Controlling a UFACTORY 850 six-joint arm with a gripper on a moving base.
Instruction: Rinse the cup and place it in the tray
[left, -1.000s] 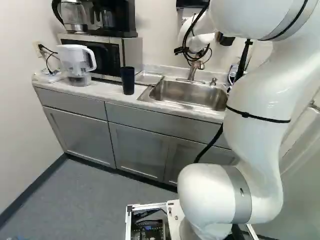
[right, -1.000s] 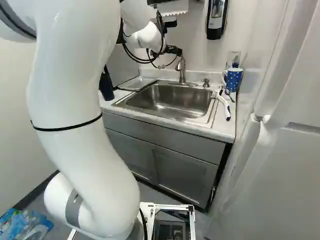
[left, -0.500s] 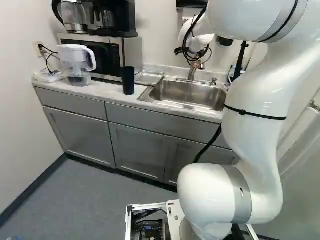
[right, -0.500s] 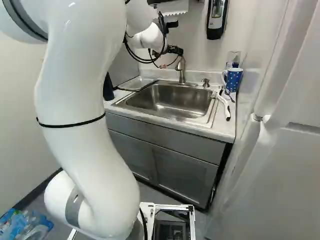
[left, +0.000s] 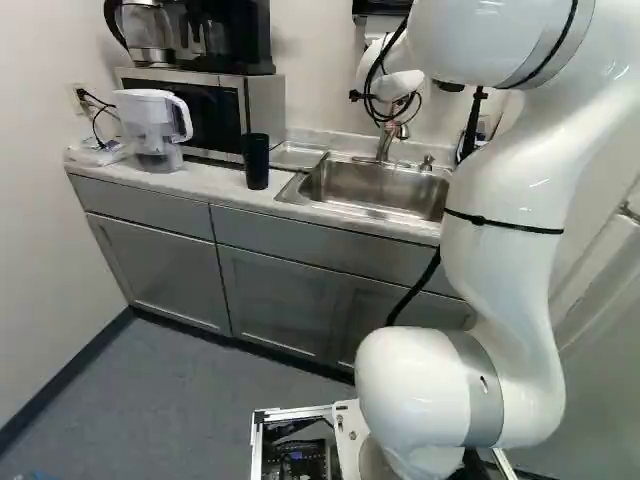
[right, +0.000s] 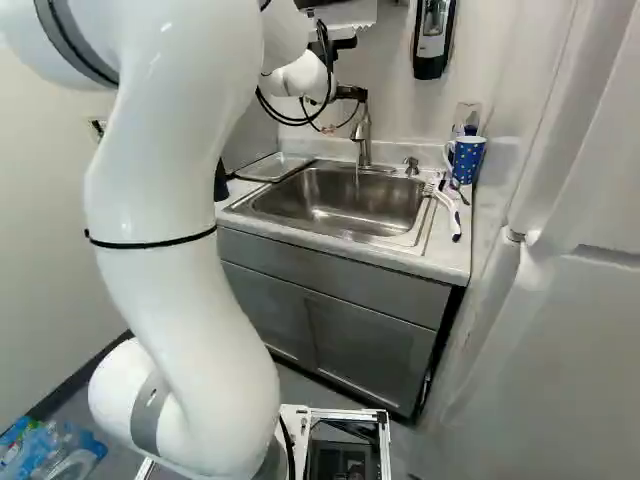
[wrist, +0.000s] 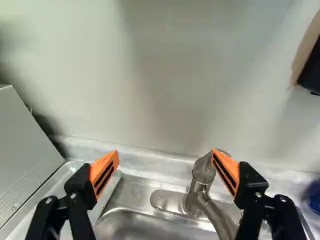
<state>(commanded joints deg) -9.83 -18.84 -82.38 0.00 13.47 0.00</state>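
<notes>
Beside the top of the faucet (right: 364, 130) hangs my gripper (right: 350, 93), over the back of the sink (right: 340, 205). In the wrist view the gripper (wrist: 166, 152) stands wide open with nothing between its orange pads; one fingertip overlaps the faucet's handle (wrist: 204, 170), and I cannot tell if they touch. A thin stream seems to fall from the spout. A dark cup (left: 256, 161) stands upright on the counter left of the sink. A blue dotted mug (right: 467, 160) is at the sink's right. The metal tray (right: 275, 167) lies left of the basin.
On the counter (left: 215, 183) stand a water pitcher (left: 152, 130) and a microwave (left: 262, 105) with a coffee maker on top. A white-handled brush (right: 447, 208) lies right of the sink. A soap dispenser (right: 432, 40) hangs on the wall, and a white door (right: 560, 300) stands at the right.
My arm's links have swung left in the left base view and right in the right base view, while the gripper shifted slightly at the faucet. A thin stream now shows under the spout.
</notes>
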